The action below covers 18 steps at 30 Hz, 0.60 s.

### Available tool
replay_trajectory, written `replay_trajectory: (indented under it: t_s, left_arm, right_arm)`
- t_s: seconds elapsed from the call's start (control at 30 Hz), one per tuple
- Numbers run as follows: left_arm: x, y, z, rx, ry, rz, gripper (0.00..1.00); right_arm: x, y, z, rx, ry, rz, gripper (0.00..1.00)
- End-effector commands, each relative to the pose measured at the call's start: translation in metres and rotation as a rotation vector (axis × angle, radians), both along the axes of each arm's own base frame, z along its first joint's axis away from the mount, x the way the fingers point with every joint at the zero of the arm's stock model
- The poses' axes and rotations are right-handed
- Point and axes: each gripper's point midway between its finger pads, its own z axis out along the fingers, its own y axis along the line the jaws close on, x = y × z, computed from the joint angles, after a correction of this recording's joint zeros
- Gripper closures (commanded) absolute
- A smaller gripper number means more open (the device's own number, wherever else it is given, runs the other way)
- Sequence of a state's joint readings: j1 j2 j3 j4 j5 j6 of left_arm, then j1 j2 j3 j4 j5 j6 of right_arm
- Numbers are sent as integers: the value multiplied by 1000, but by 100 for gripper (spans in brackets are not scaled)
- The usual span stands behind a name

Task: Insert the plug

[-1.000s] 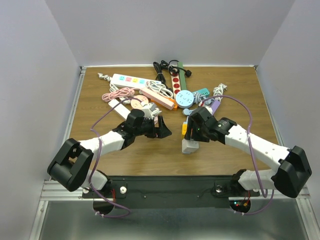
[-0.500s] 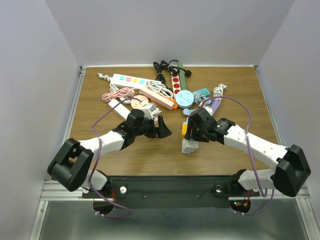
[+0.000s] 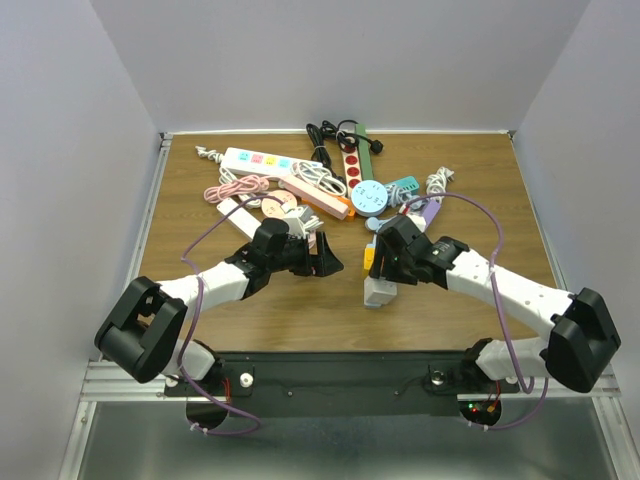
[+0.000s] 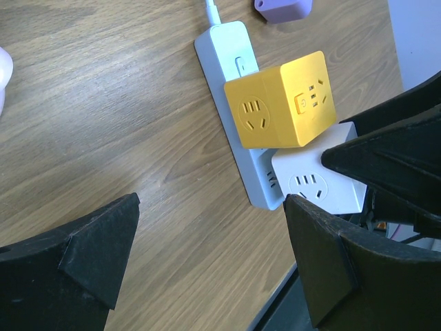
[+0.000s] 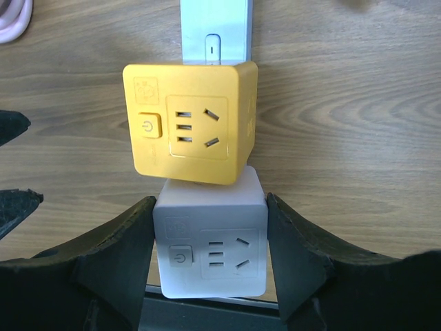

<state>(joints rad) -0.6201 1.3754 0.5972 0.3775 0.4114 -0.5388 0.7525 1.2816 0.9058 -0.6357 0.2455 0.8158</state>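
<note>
- The right pincer [image 5: 210, 207] is clenched on the white cube plug [image 5: 210, 255]. One black finger presses on each side of it.
- The white cube plug is held just above the end of the light blue power strip [image 5: 215, 27] that is closest to the robot. Its socket face and little round button point up.
- The plug is not yet pushed down into the light blue power strip.
- The yellow cube [image 5: 189, 131] sits on the light blue power strip, one step further along it. It touches the white cube plug. It also has a socket face and a button on top.
- Past the yellow cube, the light blue power strip has a small switch, and a white cord comes out of its far end.
- The left pincer [image 4: 212, 207] is released, with its two fingers spread wide and nothing between them. It hangs over bare wood to the left of the light blue power strip and does not touch it.
- A small purple block [image 4: 282, 8] lies just past the far end of the light blue power strip.
- The light blue power strip lies flat on the brown wooden worktop [image 3: 480, 170].
- A pile of other strips and cords [image 3: 320, 180] lies further back from the light blue power strip, well apart from the left pincer.
</note>
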Motion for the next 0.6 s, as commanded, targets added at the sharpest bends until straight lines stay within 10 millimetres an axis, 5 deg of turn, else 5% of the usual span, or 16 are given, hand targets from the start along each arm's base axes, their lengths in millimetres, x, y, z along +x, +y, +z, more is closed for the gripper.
replay_trajectory:
  t_s: [0.0, 0.57]
  left_arm:
    - [4, -2, 11, -22, -53, -10, 2]
    - [4, -2, 7, -20, -45, -12, 2]
  right_arm:
    - [3, 4, -8, -36, -3, 5, 100]
    - [-19, 18, -15, -112, -10, 25, 100]
